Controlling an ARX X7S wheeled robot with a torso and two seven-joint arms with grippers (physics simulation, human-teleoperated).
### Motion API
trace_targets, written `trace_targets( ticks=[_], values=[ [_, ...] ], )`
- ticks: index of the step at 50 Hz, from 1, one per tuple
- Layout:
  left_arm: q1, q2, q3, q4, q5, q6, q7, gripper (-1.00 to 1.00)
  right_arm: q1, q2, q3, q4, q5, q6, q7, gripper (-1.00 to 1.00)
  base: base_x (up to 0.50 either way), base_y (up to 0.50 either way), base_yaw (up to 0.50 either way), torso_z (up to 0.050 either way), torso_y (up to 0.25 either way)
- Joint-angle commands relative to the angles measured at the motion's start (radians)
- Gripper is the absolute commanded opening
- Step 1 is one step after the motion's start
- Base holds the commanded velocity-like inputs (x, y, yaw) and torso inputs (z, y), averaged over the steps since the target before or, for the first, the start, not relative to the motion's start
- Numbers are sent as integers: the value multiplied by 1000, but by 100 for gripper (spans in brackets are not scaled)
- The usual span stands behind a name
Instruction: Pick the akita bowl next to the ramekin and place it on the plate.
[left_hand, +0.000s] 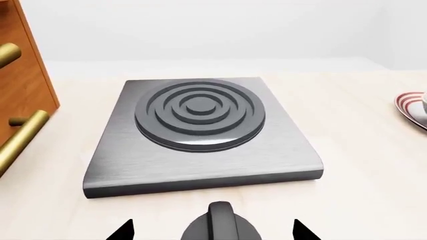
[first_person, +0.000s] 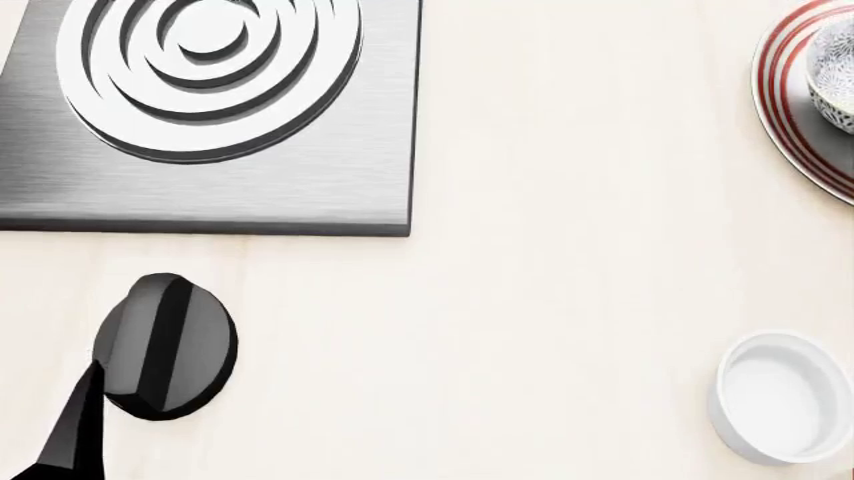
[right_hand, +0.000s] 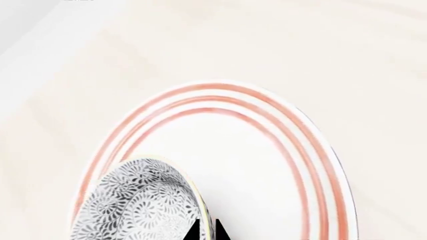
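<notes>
Claw on your right arm (right_hand: 207, 231) pinches the rim of the akita bowl (right_hand: 137, 205), holding it over the near side of the plate (right_hand: 267, 165) for set-down, well apart from the ramekin (first_person: 781, 395) on the tabletop (first_person: 561, 280); your left claw (left_hand: 212, 231) idles with its jaws spread.

The akita bowl (first_person: 835, 75) and the plate (first_person: 790, 110) are cut off at the head view's edge. The right gripper's (right_hand: 207, 231) fingertips barely show in its wrist view.
</notes>
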Motion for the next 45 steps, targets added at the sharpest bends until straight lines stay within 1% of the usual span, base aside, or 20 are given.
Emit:
trace_targets(
  ticks=[1,11,12,27,31,35,37,39,45],
  values=[
    [0,-1,1,-3,-1,2,1,100,-4,0,14,-1,-8,-10,5,-100,0,0,0,0,0],
    [0,1,2,-5,0,2,0,100,-12,0,16,-1,1,-1,13,-100,0,0,0,0,0],
    [0,1,2,-5,-1,2,0,100,-12,0,16,-1,1,-1,13,100,0,0,0,0,0],
    [1,-1,3,-2,0,5,1,100,0,3,3,-1,6,5,-3,100,0,0,0,0,0],
    [3,-4,3,-5,1,8,2,100,41,-5,-40,-2,-49,-17,-35,100,0,0,0,0,0],
    [4,-5,4,-1,2,9,1,100,90,-17,-130,-17,-158,-45,-34,100,0,0,0,0,0],
    [3,-5,3,-3,1,9,1,100,82,21,-147,-130,-175,-36,26,100,0,0,0,0,0],
    [2,-6,3,1,1,7,-2,100,63,83,-163,-305,-188,-19,115,100,0,0,0,0,0],
    [-4,-1,4,5,-2,-1,-6,100,18,167,-150,-534,-170,-15,228,100,0,0,0,0,0]
  ],
)
